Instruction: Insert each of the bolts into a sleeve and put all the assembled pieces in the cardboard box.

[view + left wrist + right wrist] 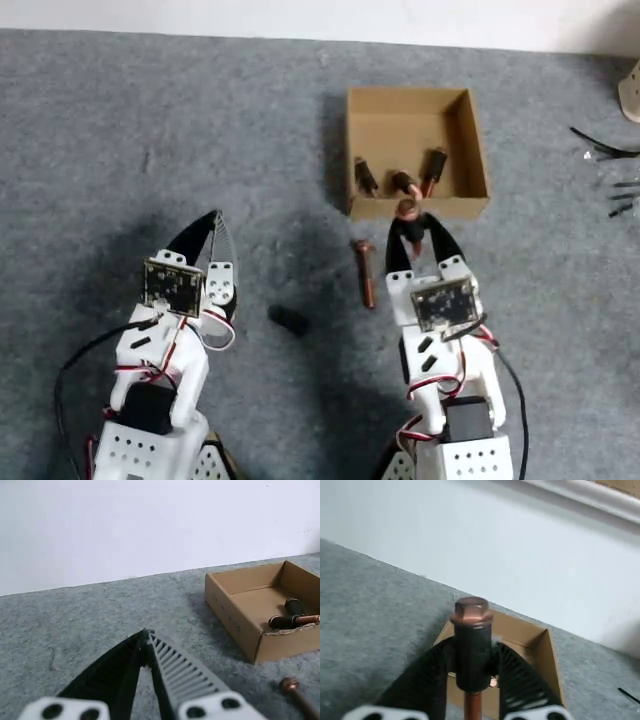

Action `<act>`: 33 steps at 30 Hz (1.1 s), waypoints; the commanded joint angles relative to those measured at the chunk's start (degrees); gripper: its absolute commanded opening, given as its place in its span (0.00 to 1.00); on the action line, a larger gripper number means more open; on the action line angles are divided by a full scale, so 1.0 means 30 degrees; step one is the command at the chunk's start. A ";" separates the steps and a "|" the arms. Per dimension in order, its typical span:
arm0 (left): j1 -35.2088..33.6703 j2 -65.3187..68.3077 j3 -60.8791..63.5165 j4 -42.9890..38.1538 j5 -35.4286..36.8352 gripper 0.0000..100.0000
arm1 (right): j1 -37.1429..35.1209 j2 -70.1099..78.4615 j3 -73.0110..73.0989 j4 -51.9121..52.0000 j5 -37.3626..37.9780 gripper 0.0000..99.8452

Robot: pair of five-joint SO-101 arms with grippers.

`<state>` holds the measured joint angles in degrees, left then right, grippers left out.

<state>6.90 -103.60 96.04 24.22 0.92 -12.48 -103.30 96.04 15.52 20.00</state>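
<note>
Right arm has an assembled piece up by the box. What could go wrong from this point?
1. The assembled piece in the right gripper appears over the near wall of the cardboard box, not its floor; released here, it may land on the rim or outside.
2. The grip is on its sleeve only; if tilted, its bolt might slide out.
3. The loose bolt lies close beside that arm and could get knocked away from the loose sleeve.

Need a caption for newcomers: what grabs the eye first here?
The right gripper grips a sleeved bolt at the near wall of the cardboard box. Three assembled pieces lie inside it, and a loose bolt and loose sleeve lie on the mat between the arms.
</note>
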 commanded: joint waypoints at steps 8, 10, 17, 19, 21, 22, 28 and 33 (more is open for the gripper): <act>-0.0103 -0.0161 0.0366 0.0322 -0.0147 0.01 | 0.0015 1.2967 -0.5612 -0.5905 -0.0879 0.01; -0.0103 -0.0161 0.0366 0.0322 -0.0147 0.01 | 0.0103 1.7392 -0.8894 -0.6256 -0.1670 0.01; -0.0103 -0.0161 0.0366 0.0352 -0.0147 0.01 | 0.0571 3.1458 -2.0615 -0.6286 -0.5158 0.01; -0.0073 -0.0161 0.0366 0.0352 -0.0147 0.01 | 0.0864 3.4066 -2.2930 -0.6286 -0.5978 0.01; 0.0220 -0.0161 0.0366 0.0352 -0.0147 0.01 | 0.1040 3.5971 -2.4718 -0.6256 -0.6418 0.01; 0.0396 -0.0161 0.0366 0.0352 -0.0147 0.01 | 0.1070 3.6674 -2.5245 -0.6256 -0.6418 0.01; 0.0689 -0.0161 0.0366 0.0352 -0.0176 0.01 | 0.1304 3.9018 -2.5744 -0.6256 -0.6359 0.01; 0.0630 -0.0161 0.0366 0.0352 -0.0176 0.01 | 0.1275 3.9487 -2.5656 -0.6256 -0.6300 0.01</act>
<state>7.87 -103.60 96.04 25.01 0.75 -9.23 16.35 22.29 -1.54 1.54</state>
